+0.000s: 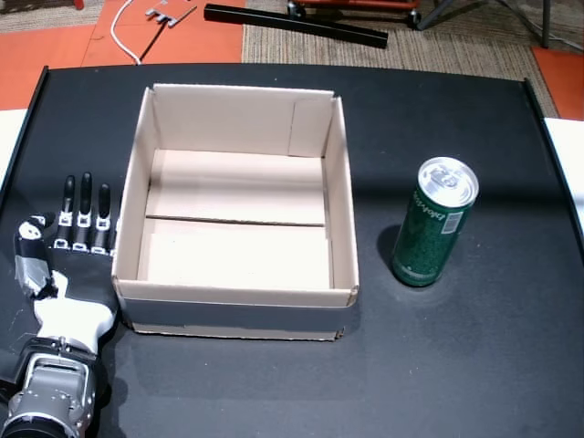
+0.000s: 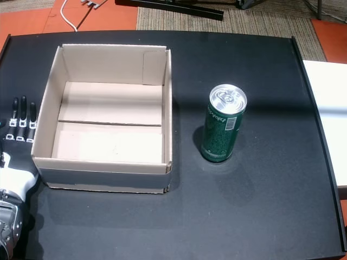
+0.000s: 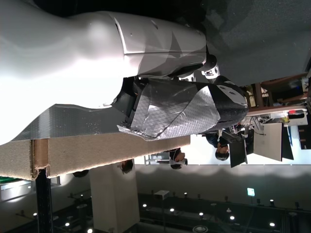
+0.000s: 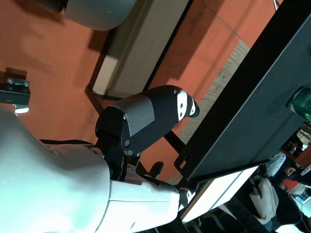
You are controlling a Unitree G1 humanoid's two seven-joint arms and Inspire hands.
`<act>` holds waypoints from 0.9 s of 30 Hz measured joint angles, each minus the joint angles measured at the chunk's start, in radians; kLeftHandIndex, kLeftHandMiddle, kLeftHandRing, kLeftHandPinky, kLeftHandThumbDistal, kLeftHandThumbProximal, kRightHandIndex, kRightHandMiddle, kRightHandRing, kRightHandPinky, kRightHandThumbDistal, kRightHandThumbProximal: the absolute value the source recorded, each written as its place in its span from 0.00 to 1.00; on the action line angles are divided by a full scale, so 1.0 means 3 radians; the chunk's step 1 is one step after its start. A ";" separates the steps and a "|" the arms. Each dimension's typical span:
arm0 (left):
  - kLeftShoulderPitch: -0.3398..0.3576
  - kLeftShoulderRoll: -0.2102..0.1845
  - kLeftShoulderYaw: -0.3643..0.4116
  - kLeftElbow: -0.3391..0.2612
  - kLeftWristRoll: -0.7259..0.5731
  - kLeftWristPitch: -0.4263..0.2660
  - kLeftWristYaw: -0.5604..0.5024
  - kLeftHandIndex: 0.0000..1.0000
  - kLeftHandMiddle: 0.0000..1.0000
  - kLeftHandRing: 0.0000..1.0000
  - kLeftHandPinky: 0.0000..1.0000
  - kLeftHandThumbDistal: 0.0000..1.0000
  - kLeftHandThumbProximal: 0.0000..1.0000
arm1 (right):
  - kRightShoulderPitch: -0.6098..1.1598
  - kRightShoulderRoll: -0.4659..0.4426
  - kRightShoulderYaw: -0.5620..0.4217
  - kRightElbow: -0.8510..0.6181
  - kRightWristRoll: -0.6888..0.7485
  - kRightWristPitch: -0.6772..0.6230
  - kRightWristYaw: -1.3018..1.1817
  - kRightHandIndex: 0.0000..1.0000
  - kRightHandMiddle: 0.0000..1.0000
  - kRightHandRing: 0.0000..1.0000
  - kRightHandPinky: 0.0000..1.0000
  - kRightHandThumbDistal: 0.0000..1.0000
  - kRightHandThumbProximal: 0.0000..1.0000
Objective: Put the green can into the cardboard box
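1. Held just above the black table (image 1: 456,365) at the near left corner, the left hand (image 1: 64,265) is palm down with fingers (image 1: 84,212) stretched straight and slightly apart — nothing in its grip. It sits just beside the left wall of the cardboard box (image 1: 239,307); contact cannot be confirmed. Both head views show it (image 2: 16,157).
2. Left wrist view: the left hand (image 3: 97,63) fills the frame, its thumb (image 3: 184,109) wrapped in grey tape, with the box's cut edge (image 3: 87,155) right under it.
3. Right hand: out of both head views. The right wrist view shows the right hand (image 4: 97,170) off the table's side edge (image 4: 252,87), above orange floor (image 4: 58,68), holding nothing. Only the thumb (image 4: 150,116) is clearly seen, so finger spread cannot be told.
4. Cardboard box, near-centre left: open top, upright, bare inside, grey tape along its front wall; seen again in the other head view (image 2: 108,179).
5. Green can (image 1: 433,224) — upright on the table, right of the box and well apart from it, silver top with pull tab facing up. Also visible in the other head view (image 2: 222,131); a green sliver (image 4: 303,103) shows at the edge of the right wrist view.
6. Far side, beyond the table: orange floor, a beige rug (image 1: 438,46), a black bar (image 1: 292,25) and a white cable (image 1: 123,36).
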 measured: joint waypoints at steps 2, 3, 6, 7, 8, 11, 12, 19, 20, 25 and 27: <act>0.0000 0.0000 0.0000 0.0000 0.0000 -0.0001 0.0001 0.48 0.48 0.59 0.80 0.00 0.87 | 0.0000 0.0000 0.0001 -0.0001 0.0000 0.0018 0.0001 0.67 0.89 1.00 1.00 0.69 0.31; 0.0000 0.0000 0.0001 0.0000 0.0000 -0.0001 0.0001 0.48 0.48 0.59 0.80 0.00 0.87 | 0.0001 0.0000 0.0000 -0.0004 0.0003 0.0017 0.0005 0.67 0.89 1.00 1.00 0.67 0.27; 0.0000 0.0000 0.0007 0.0000 -0.0001 0.0001 0.0000 0.48 0.47 0.58 0.78 0.00 0.85 | 0.0002 0.0000 -0.0001 -0.0027 0.0005 0.0004 0.0009 0.67 0.88 1.00 1.00 0.67 0.28; 0.0000 0.0000 0.0008 0.0000 0.0000 0.0001 0.0000 0.48 0.47 0.58 0.79 0.00 0.85 | 0.0002 0.0000 0.0000 -0.0034 0.0005 0.0002 0.0009 0.67 0.88 1.00 1.00 0.69 0.31; 0.0000 0.0000 0.0008 0.0000 0.0000 0.0001 0.0000 0.49 0.48 0.58 0.79 0.00 0.85 | 0.0002 0.0000 -0.0001 -0.0036 0.0005 0.0000 0.0008 0.67 0.89 1.00 1.00 0.72 0.37; -0.0001 0.0000 0.0007 0.0000 0.0000 0.0000 0.0000 0.47 0.46 0.56 0.77 0.00 0.82 | 0.0000 0.0004 -0.0018 -0.0036 0.0035 -0.0071 0.0009 0.71 0.90 1.00 1.00 0.80 0.49; -0.0001 0.0000 0.0007 0.0000 0.0000 -0.0003 0.0000 0.46 0.46 0.56 0.77 0.00 0.82 | -0.0007 0.0005 -0.0034 -0.0049 0.0047 -0.0108 0.0008 0.72 0.90 1.00 1.00 0.81 0.52; 0.0001 0.0001 -0.0037 0.0006 0.0011 -0.0014 -0.0023 0.48 0.48 0.60 0.79 0.00 0.84 | -0.0249 -0.0380 -0.0327 -0.0814 0.0247 -0.0356 0.0565 0.75 0.92 0.98 1.00 0.96 0.51; 0.0001 0.0001 -0.0043 0.0009 0.0012 -0.0007 -0.0038 0.47 0.48 0.60 0.79 0.00 0.84 | -0.0291 -0.0470 -0.0414 -0.0961 0.0377 -0.0369 0.0778 0.75 0.92 0.98 1.00 0.98 0.52; 0.0004 0.0000 -0.0058 0.0012 0.0013 0.0007 -0.0083 0.48 0.48 0.60 0.76 0.00 0.85 | -0.0559 -0.0662 -0.0786 -0.1571 0.1031 -0.0291 0.1775 0.76 0.91 0.98 1.00 1.00 0.51; 0.0004 -0.0001 -0.0060 0.0012 0.0013 0.0007 -0.0092 0.47 0.47 0.59 0.76 0.00 0.85 | -0.0741 -0.0664 -0.0848 -0.1617 0.1292 -0.0298 0.2148 0.77 0.92 0.99 1.00 1.00 0.50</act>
